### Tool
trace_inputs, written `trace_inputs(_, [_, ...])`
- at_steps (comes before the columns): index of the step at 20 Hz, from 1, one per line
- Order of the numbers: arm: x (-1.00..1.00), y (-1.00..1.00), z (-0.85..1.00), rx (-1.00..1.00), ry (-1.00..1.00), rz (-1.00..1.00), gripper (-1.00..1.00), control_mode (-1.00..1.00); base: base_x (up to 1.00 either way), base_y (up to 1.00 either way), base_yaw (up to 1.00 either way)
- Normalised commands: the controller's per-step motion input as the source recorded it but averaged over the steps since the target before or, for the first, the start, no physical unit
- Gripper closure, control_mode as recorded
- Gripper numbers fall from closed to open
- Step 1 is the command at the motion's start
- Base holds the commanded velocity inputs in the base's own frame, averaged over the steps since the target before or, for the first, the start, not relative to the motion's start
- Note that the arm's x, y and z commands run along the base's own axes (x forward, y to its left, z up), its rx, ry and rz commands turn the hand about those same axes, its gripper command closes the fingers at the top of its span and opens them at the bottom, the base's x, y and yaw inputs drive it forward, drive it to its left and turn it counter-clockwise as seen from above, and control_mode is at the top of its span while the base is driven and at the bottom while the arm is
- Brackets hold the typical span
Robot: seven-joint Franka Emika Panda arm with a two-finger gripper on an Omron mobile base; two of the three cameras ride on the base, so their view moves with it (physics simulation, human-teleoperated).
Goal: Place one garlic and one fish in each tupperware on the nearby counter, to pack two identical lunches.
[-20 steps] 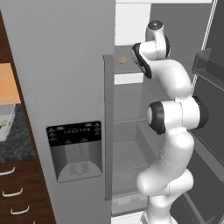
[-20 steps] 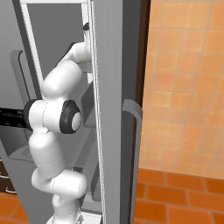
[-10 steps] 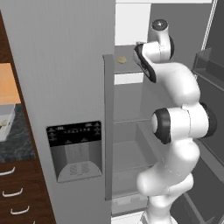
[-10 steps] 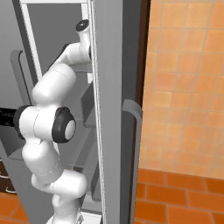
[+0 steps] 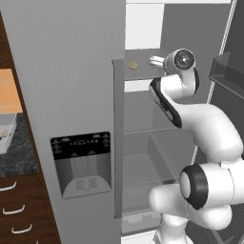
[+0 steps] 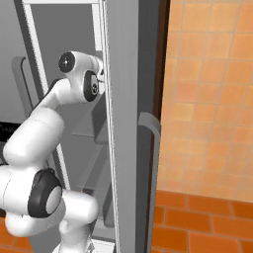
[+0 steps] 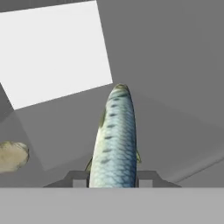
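Fridge shelf [image 7: 175, 131] lies bare right of fish [image 7: 114, 140]; garlic [image 7: 12, 155] sits left.

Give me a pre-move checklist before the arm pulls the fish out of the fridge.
1. Grip: gripper shut on the fish, fingertips on both sides of it: ok.
2. Fish centred between the fingers, pointing straight ahead: ok.
3. Fish lifted off the fridge shelf: cannot tell.
4. Garlic apart from the fish, off to the side on the shelf: ok.
5. Exit path: fridge door stands open beside the arm: ok.
6. Tupperware waiting on the counter: ok; contents cannot tell.
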Motion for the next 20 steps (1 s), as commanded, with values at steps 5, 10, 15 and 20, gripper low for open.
trace_inputs(5, [-1.00, 0.41, 0.76, -0.01, 0.07, 0.15, 1.00, -1.00, 0.00, 0.00, 0.00])
trace_inputs(10, [-1.00, 0.33, 0.27, 0.00, 0.17, 0.13, 1.00, -1.00, 0.00, 0.00, 0.00])
trace_inputs(15, [-1.00, 0.00, -1.00, -0.24, 0.32, 0.09, 1.00, -1.00, 0.00, 0.00, 0.00])
trace_inputs(20, [-0.48, 0.06, -0.44, -0.22, 0.03, 0.08, 1.00, -1.00, 0.00, 0.00, 0.00])
